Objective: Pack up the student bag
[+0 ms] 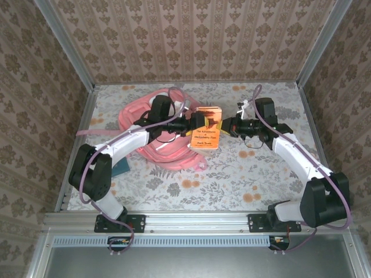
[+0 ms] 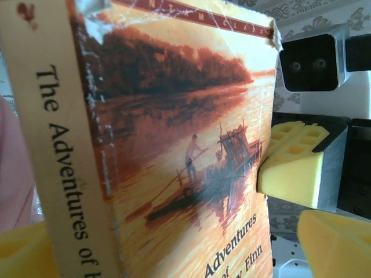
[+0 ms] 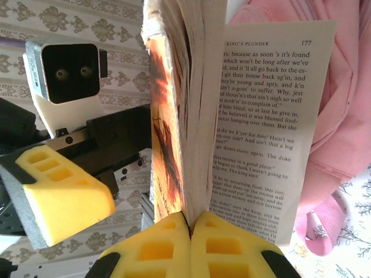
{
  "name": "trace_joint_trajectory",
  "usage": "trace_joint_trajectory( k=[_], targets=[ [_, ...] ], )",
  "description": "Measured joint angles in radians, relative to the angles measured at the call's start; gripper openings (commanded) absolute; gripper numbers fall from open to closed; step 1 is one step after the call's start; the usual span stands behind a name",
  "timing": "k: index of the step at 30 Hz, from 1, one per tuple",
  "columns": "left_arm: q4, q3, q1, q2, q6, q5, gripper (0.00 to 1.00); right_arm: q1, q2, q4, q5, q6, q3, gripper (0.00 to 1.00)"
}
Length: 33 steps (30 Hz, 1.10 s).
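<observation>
So the right gripper (image 3: 191,230) has its yellow pads (image 3: 152,250) squeezed shut on the book (image 1: 206,128), pinching it by one edge. That's why one loose page (image 3: 272,133) fans away from the rest instead of sitting tight. The left gripper (image 1: 195,124) is on the other side of the book with its fingers (image 3: 58,191) spread wide. It's straddling the spine but not clamping anything as far as I can see, so my guess is a handover or a regrip. The pink student bag (image 1: 152,134) lies on the table (image 1: 243,174) just left of the book, under the left arm. I can't tell if it's unzipped.
</observation>
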<state>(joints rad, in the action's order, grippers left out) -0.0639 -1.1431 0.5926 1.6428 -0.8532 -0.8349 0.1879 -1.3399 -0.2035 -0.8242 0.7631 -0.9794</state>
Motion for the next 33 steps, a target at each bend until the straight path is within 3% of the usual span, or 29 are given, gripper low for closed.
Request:
trace_joint_trajectory(
  k=[5, 9, 10, 14, 19, 25, 33],
  targets=[
    [-0.027, 0.003, -0.009, 0.0, -0.023, -0.019, 0.39, 0.0, -0.01, 0.007, -0.008, 0.003, 0.0, 0.18],
    [-0.058, 0.023, -0.019, -0.002, -0.043, -0.015, 0.21, 0.0, -0.008, 0.004, 0.009, -0.004, -0.002, 0.5],
    [-0.064, 0.03, -0.022, -0.004, -0.047, -0.009, 0.2, 0.0, -0.005, -0.002, 0.021, -0.002, -0.002, 0.61],
    [-0.064, 0.056, -0.031, -0.026, -0.056, 0.041, 0.2, 0.0, 0.045, 0.016, 0.079, 0.037, 0.026, 0.83],
    [-0.09, 0.071, -0.038, -0.081, -0.106, 0.155, 0.19, 0.023, 0.132, 0.195, 0.116, 0.191, 0.171, 0.98],
    [-0.188, 0.103, -0.044, -0.154, -0.217, 0.32, 0.19, 0.158, 0.185, 0.371, 0.24, 0.4, 0.3, 0.99],
    [-0.343, 0.176, -0.026, -0.17, -0.426, 0.482, 0.19, 0.316, 0.206, 0.599, 0.43, 0.626, 0.328, 0.99]
  ],
)
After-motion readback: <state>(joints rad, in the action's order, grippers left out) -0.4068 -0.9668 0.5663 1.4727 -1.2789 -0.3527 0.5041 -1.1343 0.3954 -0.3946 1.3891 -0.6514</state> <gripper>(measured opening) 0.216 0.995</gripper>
